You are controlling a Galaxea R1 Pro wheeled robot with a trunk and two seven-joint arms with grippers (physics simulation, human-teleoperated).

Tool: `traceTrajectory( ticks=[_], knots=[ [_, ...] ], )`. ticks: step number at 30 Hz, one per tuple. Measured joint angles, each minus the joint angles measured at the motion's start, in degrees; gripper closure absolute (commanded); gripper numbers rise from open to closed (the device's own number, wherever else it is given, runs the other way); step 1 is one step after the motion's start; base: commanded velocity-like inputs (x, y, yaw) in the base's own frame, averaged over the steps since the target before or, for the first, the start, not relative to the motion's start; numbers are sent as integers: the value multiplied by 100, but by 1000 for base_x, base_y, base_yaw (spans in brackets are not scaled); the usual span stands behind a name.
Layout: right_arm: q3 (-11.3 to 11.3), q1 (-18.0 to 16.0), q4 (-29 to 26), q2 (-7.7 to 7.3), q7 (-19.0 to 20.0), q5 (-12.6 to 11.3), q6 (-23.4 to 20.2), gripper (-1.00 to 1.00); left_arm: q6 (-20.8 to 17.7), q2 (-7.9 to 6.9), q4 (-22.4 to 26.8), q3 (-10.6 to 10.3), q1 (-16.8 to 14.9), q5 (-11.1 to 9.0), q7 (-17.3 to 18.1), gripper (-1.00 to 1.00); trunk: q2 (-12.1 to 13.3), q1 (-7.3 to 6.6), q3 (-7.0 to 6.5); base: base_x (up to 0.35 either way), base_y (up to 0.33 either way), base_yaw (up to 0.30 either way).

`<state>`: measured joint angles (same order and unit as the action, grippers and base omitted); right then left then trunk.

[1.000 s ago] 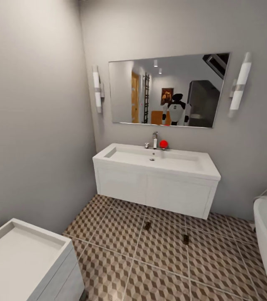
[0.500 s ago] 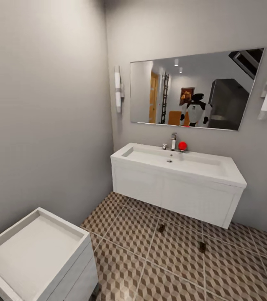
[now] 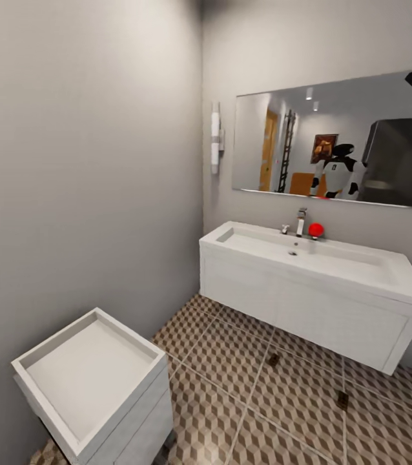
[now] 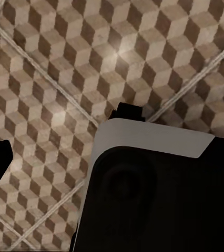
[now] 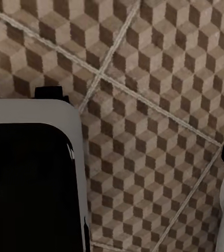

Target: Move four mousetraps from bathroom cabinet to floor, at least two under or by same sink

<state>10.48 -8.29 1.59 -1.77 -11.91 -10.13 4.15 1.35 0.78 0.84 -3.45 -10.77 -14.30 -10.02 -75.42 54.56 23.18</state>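
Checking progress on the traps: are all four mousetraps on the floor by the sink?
No, two mousetraps lie on the floor before the sink.

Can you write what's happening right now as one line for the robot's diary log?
phase: driving in bathroom | mousetraps: two on bathroom floor by bathroom sink | grippers: state unclear

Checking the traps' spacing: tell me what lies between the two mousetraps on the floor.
In the head view, only bare cube-patterned bathroom floor with a pale grout line separates the mousetrap under the bathroom sink from the other mousetrap.
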Motion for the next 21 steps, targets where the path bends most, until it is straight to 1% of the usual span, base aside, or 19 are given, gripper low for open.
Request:
traceTrajectory(
  ticks=[21],
  knots=[
    [-1,0,0,18,6,-1,19,-100,0,-5,8,-2,0,16,0,-100,0,0,0,0,0,300]
  ],
)
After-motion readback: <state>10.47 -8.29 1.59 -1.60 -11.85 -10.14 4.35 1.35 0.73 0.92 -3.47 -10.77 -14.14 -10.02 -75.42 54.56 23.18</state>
